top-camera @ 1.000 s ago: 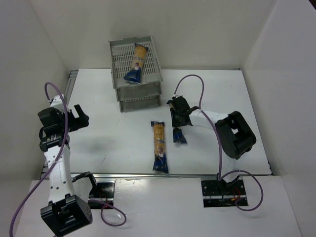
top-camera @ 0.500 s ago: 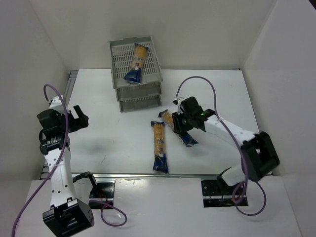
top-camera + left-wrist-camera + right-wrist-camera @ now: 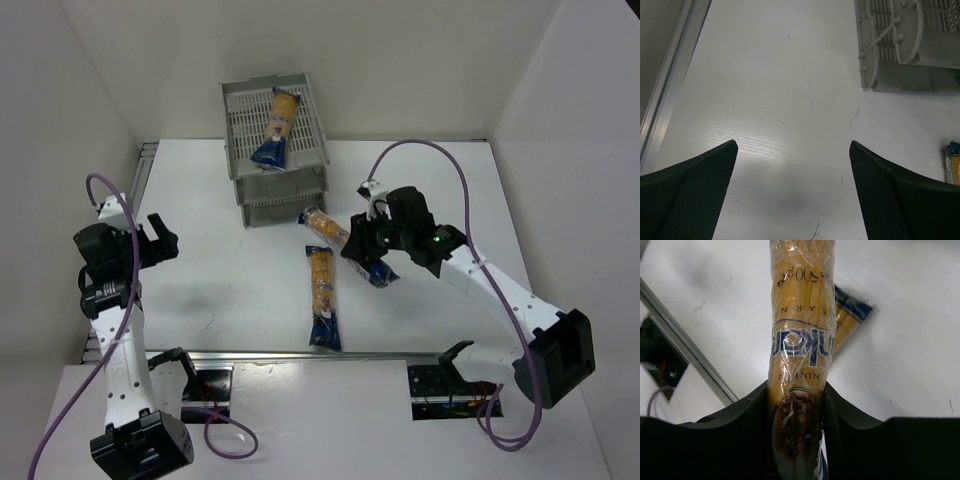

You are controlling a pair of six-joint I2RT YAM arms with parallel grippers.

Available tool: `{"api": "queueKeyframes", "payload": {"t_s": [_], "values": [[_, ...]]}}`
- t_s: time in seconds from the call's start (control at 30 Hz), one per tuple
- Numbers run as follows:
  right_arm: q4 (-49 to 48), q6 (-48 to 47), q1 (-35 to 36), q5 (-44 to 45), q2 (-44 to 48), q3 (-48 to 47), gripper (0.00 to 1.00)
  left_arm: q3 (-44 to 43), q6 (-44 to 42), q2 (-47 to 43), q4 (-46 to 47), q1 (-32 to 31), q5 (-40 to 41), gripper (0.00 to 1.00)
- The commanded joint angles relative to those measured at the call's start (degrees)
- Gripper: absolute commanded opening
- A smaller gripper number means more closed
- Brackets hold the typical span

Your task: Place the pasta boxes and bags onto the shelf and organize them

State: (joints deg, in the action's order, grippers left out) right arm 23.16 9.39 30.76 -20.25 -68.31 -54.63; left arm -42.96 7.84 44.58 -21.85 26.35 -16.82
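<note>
The grey three-tier shelf [image 3: 296,195] stands at the back of the table, with one pasta bag [image 3: 277,128] lying on its top tray. A second pasta bag [image 3: 322,296] lies flat on the table in front of the shelf. My right gripper [image 3: 362,245] is shut on a third pasta bag [image 3: 326,226] and holds it above the table, its free end pointing toward the shelf. In the right wrist view this bag [image 3: 801,335] sits clamped between the fingers [image 3: 837,405]. My left gripper [image 3: 160,240] is open and empty over bare table at the left, its fingers [image 3: 890,190] wide apart.
White walls enclose the table on the left, back and right. A metal rail [image 3: 300,354] runs along the near table edge. The shelf's corner [image 3: 900,50] shows at the top right of the left wrist view.
My right arm has lifted its pasta bag off the table and swung its free end left toward the shelf. The left arm has barely moved.
</note>
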Motion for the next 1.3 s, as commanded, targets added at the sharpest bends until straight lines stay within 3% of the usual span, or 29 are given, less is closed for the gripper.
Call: {"api": "queueKeyframes", "payload": {"t_s": [0.0,0.27,0.67,1.1,1.27], "values": [[-17.16,5.63,0.17,-2.61,-2.34,-8.03,0.00,-0.28,0.95,-0.72,1.98,0.37,-0.50,1.00],[-21.58,5.11,3.68,2.67,-13.33,-14.79,0.00,-0.28,0.95,-0.72,1.46,0.90,0.03,1.00],[-26.58,13.11,3.69,10.84,-28.27,-26.73,0.00,-0.90,2.10,0.94,2.07,1.42,0.03,1.00],[-23.77,18.12,6.59,22.27,-44.79,-43.27,0.00,0.16,2.10,1.48,2.60,1.95,0.03,1.00],[-23.16,18.74,8.25,25.60,-47.09,-45.92,0.00,0.16,2.10,2.09,3.13,1.95,0.03,1.00]]}}
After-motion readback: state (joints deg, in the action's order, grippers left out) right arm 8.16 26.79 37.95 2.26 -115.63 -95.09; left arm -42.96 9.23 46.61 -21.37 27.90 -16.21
